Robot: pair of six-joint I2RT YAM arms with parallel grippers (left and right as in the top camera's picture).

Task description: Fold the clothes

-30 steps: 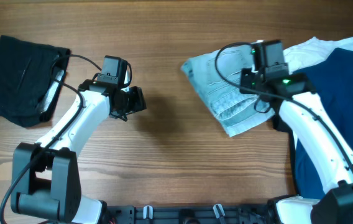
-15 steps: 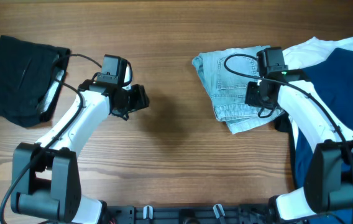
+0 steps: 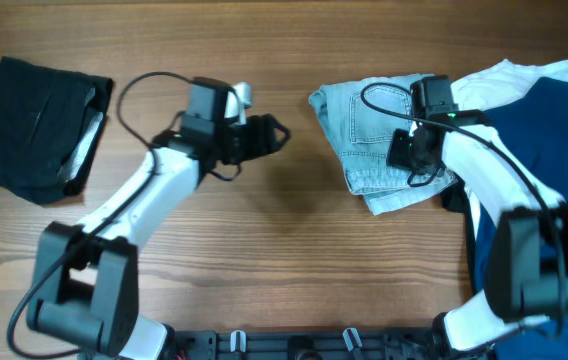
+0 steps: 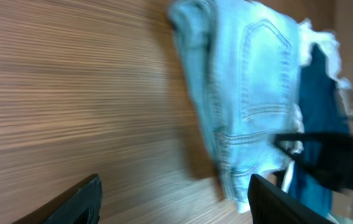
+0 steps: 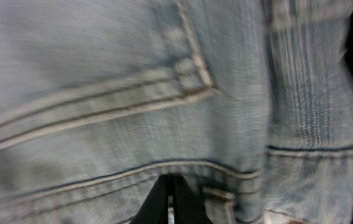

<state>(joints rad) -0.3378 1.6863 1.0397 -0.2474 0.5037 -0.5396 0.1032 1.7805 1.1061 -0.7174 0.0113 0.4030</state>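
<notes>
Wooden counter (image 3: 294,245) carries denim shorts (image 3: 369,150); left end effector (image 3: 274,134) spread, right end effector (image 3: 404,153) shut. Dragging could bunch them.

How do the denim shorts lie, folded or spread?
Folded, untidily: the denim shorts form a compact bundle, with one layer sticking out beneath another.

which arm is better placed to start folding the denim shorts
Right. The right gripper sits on the shorts, pinching the denim. The left gripper is open over the table, short of them.
</notes>
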